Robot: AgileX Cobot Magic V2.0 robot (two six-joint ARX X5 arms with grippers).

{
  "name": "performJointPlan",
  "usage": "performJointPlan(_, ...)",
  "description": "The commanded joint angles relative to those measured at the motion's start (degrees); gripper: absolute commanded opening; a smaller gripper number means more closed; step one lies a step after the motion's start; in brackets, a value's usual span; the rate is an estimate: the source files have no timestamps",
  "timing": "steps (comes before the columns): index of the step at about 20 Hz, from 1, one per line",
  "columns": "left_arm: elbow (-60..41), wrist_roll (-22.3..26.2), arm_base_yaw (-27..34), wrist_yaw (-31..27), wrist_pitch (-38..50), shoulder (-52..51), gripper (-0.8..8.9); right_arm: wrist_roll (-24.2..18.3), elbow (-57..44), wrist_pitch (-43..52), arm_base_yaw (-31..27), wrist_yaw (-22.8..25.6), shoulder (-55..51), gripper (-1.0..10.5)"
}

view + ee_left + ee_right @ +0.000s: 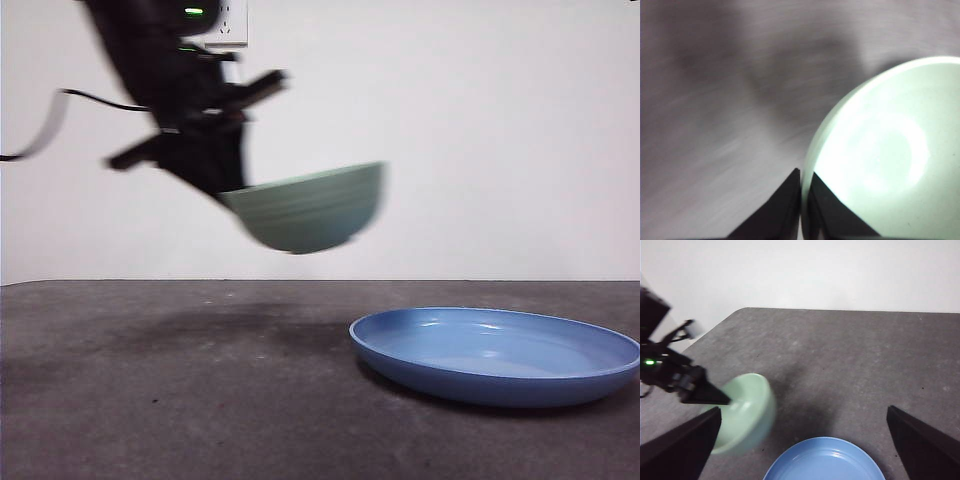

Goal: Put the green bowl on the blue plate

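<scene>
The pale green bowl [312,208] hangs in the air, tilted, above the table and to the left of the blue plate [495,355]. My left gripper [228,190] is shut on the bowl's rim; in the left wrist view its two jaws pinch the rim [801,197] of the green bowl [885,155]. The blue plate lies flat on the dark table at the right. My right gripper [802,440] is open, high above the blue plate [826,460], and its view shows the green bowl [747,410] held beside the plate.
A dark grey table [150,400] runs under everything, with a white wall behind it. A black cable [60,105] trails from the left arm at the upper left. The bowl's shadow falls on the table left of the plate.
</scene>
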Motion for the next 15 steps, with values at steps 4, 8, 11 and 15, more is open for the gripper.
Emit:
performJointPlan(4,16.44,-0.68,-11.1,-2.78,-3.32,15.3,0.09,0.15,0.98,0.52,0.24,-0.2,0.22,6.5)
performJointPlan(8,24.15,-0.37,-16.09,-4.83,-4.44,23.28,0.09,0.17,0.98,0.52,0.24,-0.2,0.22,6.5)
performJointPlan(11,26.84,-0.35,-16.87,-4.92,-6.82,26.69,0.09,0.15,0.98,0.55,0.24,-0.2,0.22,6.5)
performJointPlan(15,26.84,0.35,-16.94,-4.94,-7.85,27.93,0.09,0.15,0.98,0.55,0.24,-0.17,0.22,6.5)
